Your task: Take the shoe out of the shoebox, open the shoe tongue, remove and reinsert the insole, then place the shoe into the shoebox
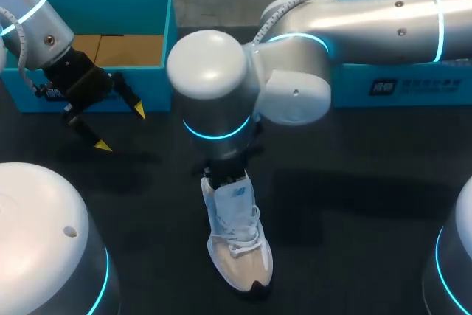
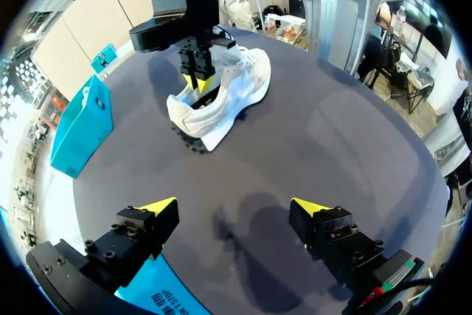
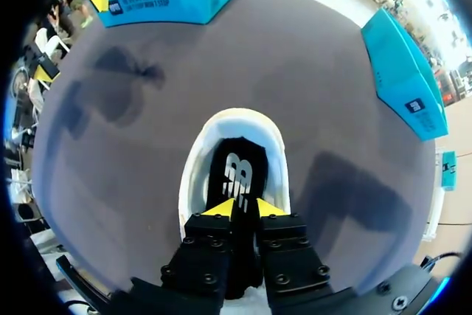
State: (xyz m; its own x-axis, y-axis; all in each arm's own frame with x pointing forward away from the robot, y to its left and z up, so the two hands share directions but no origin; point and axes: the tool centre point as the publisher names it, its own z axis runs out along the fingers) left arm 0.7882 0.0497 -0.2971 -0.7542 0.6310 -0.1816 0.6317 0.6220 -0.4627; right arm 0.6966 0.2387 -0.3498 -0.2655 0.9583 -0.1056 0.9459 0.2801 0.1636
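Shoe (image 1: 237, 245) beneath vertical right end effector (image 3: 243, 209), insole (image 3: 237, 169) in grip

Silver arms (image 1: 398, 20); jaws seemingly black, yellow-tipped.

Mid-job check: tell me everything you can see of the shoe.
White low shoe with white laces, a beige toe panel and dark outsole. It stands upright on the dark table, outside the shoebox, toe toward the robot. Its mouth is open, showing a black insole with a white logo. The right gripper reaches into the mouth, its fingers shut on the insole. Nothing else touches it.
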